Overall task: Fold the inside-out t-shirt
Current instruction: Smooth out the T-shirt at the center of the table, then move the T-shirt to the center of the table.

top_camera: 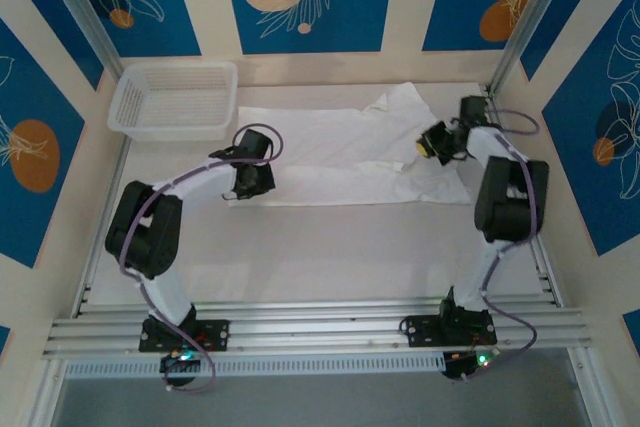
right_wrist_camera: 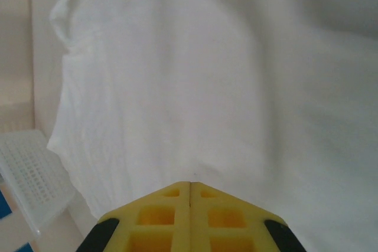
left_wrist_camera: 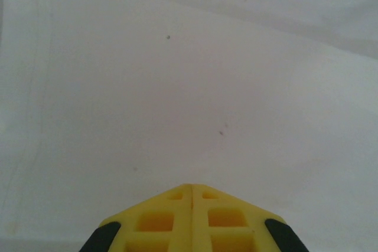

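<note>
The left gripper [left_wrist_camera: 191, 188] is closed tight, its tips over the near-left edge of the plain white cotton t-shirt [top_camera: 330, 162], which lies spread on the table [top_camera: 320, 257]. The right gripper [right_wrist_camera: 190, 185] is closed where the cloth puckers at the shirt's rumpled right end. Both arms are bent at the elbow, reaching inward.

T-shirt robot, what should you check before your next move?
1. left pincer is shut: ok.
2. left pincer really pinches cloth: cannot tell.
3. right pincer is shut on the t-shirt: ok, cloth puckers at its tip.
4. t-shirt lies flat: not ok, its right side is bunched up.
5. basket sits off the t-shirt, at the far left corner: ok.
</note>
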